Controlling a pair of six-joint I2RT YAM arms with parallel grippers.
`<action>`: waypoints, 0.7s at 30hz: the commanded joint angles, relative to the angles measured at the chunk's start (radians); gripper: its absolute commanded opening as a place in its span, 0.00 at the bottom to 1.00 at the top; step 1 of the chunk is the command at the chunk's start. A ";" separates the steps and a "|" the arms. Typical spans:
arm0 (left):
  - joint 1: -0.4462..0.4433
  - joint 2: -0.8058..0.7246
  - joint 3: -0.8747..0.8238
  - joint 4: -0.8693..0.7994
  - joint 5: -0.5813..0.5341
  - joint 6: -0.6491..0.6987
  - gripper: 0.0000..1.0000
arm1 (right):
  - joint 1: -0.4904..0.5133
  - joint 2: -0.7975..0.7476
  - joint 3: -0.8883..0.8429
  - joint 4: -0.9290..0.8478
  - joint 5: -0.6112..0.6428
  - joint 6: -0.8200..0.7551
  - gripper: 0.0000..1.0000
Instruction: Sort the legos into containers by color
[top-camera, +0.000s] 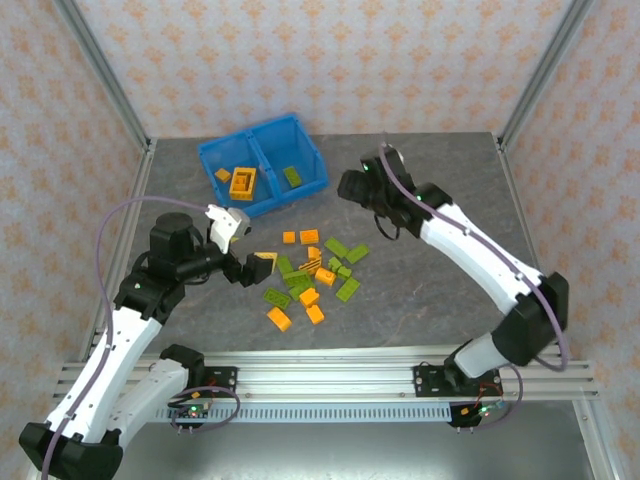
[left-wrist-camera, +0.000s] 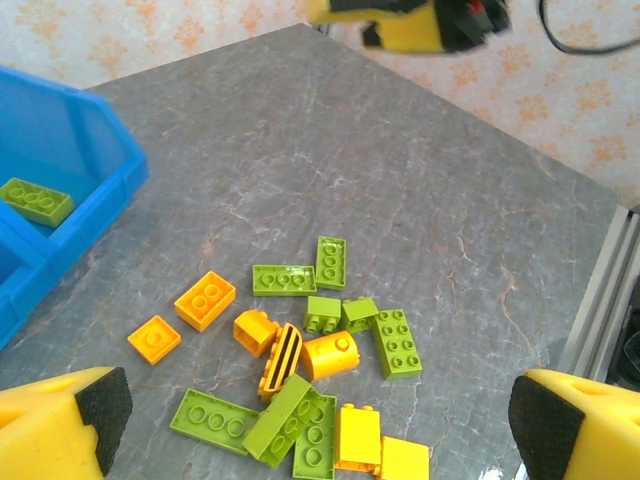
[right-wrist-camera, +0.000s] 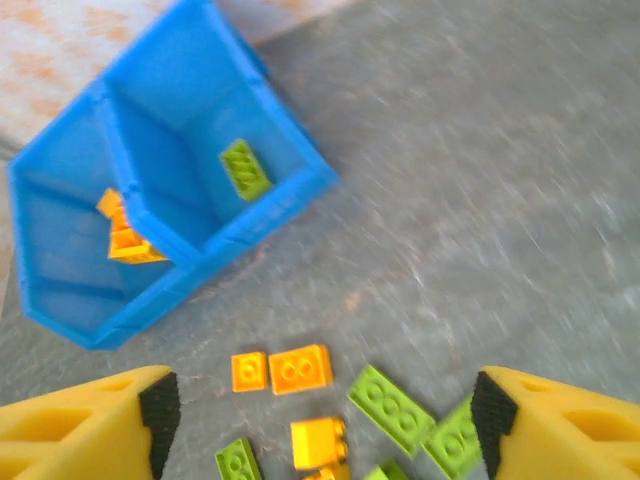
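Left wrist: legos (left-wrist-camera: 330, 354) beyond left tool (left-wrist-camera: 325, 415)

Grey marbled tabletop (top-camera: 440, 300) boxed in on three sides by pale walls (top-camera: 330, 60) patterned with small orange flowers, slanting metal posts (top-camera: 104, 70) at both far corners, a ribbed metal rail (top-camera: 330, 378) along the near edge, under soft, even light.
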 joint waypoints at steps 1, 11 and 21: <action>-0.010 -0.020 -0.034 0.064 0.065 0.058 1.00 | 0.005 -0.002 -0.109 -0.083 0.048 0.281 0.82; -0.050 0.019 -0.036 -0.078 0.074 0.250 0.99 | 0.033 0.325 0.096 -0.317 0.027 0.453 0.97; -0.059 0.032 -0.036 -0.084 0.054 0.260 0.99 | 0.023 0.462 0.012 -0.212 -0.058 0.492 0.94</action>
